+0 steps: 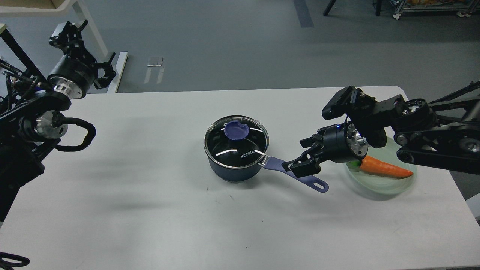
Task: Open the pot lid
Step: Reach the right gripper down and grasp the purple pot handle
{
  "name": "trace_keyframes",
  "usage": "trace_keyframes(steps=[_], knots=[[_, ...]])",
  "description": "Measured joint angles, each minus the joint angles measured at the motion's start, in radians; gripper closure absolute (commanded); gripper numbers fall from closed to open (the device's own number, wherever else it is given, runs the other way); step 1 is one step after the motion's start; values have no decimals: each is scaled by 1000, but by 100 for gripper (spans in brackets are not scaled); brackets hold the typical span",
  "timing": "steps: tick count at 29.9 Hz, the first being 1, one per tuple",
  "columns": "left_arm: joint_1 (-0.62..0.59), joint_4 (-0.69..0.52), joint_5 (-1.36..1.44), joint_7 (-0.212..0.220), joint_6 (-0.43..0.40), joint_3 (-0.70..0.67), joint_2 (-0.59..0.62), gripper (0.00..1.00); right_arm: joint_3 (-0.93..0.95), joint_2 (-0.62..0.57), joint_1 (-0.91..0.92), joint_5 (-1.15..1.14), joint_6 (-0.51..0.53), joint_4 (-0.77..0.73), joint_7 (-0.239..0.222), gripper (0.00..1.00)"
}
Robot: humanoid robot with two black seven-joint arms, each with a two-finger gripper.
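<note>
My right pincer [300, 159]: fingers spread, straddling the purple handle [275, 164] of one saucepan [234, 170]. One glass lid [236, 141] seated on it, mid-surface [150, 210]. One pale green plate [386, 185] holding one carrot [384, 168]. My left pincer [69, 35]: raised off the surface's far left; open and empty.

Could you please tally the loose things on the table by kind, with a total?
Pot: 1
Lid: 1
Plate: 1
Carrot: 1
Total: 4
</note>
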Motion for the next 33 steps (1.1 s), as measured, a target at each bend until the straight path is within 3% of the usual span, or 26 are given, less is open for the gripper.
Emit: trace_keyframes(steps=[13,24,33], knots=[[-16,2,2,0,-5,6,31,0,-62,41,1,-60,2,0,0,44],[-36,1,99,5,-8,5,29,0,-64,52,-1,-57,2,0,0,69],[-133,1,293,5,5,8,18,0,-66,51,-3,-59,-22,0,0,77]])
